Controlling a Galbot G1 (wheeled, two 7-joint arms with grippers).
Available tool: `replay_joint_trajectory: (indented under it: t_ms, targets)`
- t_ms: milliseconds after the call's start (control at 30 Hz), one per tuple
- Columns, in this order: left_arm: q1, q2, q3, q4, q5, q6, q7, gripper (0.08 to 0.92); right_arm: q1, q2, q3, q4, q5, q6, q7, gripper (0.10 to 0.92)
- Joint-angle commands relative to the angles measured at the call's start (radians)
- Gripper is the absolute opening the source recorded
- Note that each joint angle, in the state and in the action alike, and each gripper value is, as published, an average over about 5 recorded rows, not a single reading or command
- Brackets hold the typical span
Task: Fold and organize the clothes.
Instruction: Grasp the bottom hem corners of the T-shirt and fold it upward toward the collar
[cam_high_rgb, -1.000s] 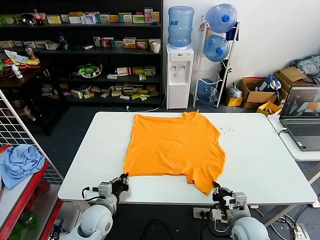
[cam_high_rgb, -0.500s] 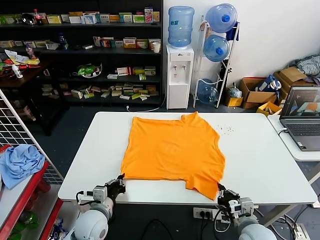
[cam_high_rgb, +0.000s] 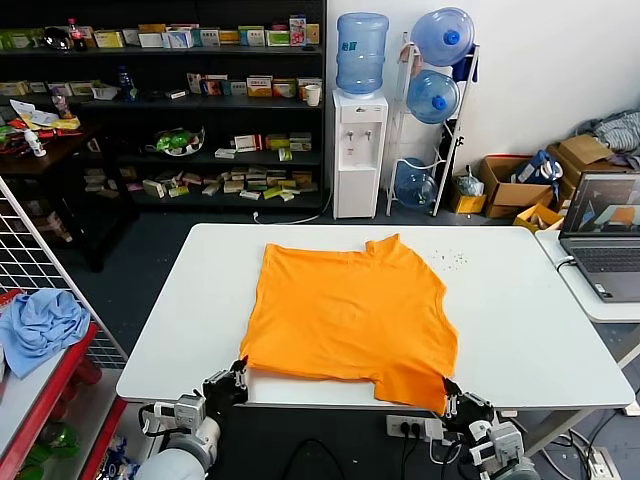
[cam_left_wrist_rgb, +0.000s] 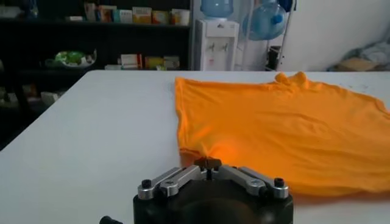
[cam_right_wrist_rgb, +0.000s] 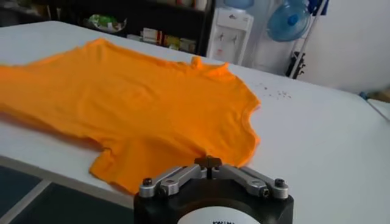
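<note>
While pinched shut on the near hem corners of the orange T-shirt (cam_high_rgb: 348, 314), spread flat on the white table (cam_high_rgb: 530, 330): left gripper (cam_high_rgb: 235, 378), right gripper (cam_high_rgb: 452, 396); best drawn evenly, both corners kept level, fabric taut.

Colours and patterns on and around the white table (cam_high_rgb: 520, 320)

T-shirt (cam_high_rgb: 345, 310): plain bright orange, no print, its near corners at both grippers. Left gripper (cam_high_rgb: 235, 378) and right gripper (cam_high_rgb: 455, 402): black fingers on silver-grey bodies. Cloth (cam_high_rgb: 38, 325) far out beyond the left gripper: light blue, plain, on a red-edged rack. Water bottles (cam_high_rgb: 361, 50) beyond the shirt: translucent blue; dispenser (cam_high_rgb: 358, 150) white. Shelving (cam_high_rgb: 160, 100): black.
</note>
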Motion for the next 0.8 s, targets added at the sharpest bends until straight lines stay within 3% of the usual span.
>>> replay_joint_trajectory:
  t_ms: [33,267,800]
  targets:
    - [-0.044,-0.04,-0.005,0.031,0.088,-0.068,0.012,0.092,0.161,-0.025,-0.011,-0.124,-0.026,0.129,-0.018,0.124]
    - [-0.149,-0.065,0.001,0.147,0.108,-0.092,0.021,0.092,0.333,-0.029,-0.036,-0.303,-0.02,0.188,-0.05,0.124]
    - [-0.385,-0.099,0.091,0.405,0.091,-0.097,0.039,0.092,0.597,0.037,-0.16,-0.581,-0.014,0.15,-0.089,0.124]
